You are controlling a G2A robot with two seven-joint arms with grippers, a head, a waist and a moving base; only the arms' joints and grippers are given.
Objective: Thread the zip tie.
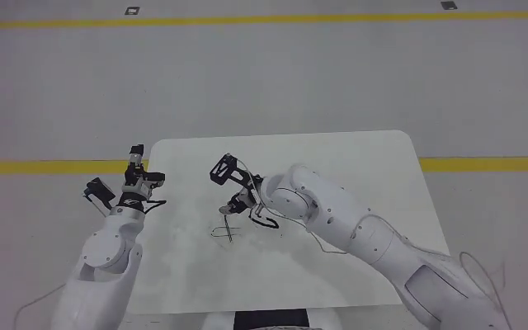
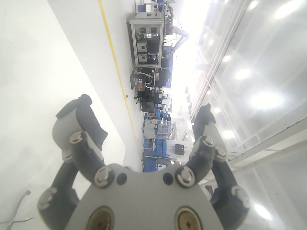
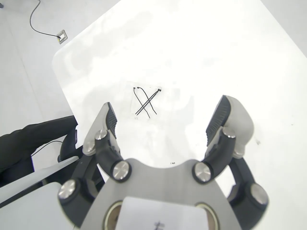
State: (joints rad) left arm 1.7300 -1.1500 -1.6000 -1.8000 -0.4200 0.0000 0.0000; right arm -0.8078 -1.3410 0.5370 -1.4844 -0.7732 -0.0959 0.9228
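Note:
Four thin black zip ties [image 3: 146, 102] lie crossed in an X on the white table [image 3: 215, 48]; from above the zip ties [image 1: 227, 233] sit left of the table's middle. My right gripper [image 3: 166, 102] hovers over the table just short of them, open, with nothing between its ribbed pads [image 3: 219, 114]. From above, the right gripper [image 1: 231, 186] is a little behind the ties. My left gripper [image 2: 144, 105] is open and empty, held by the table's left edge and pointing out over the floor; from above the left gripper [image 1: 124, 177] is at the table's left side.
The table [image 1: 346, 165] has rounded corners and bare room behind and to the right of the ties. A yellow floor line [image 1: 462, 163] runs behind it. A floor socket [image 3: 61, 36] with a cable lies beyond one corner. Racks and equipment [image 2: 148, 44] stand far off.

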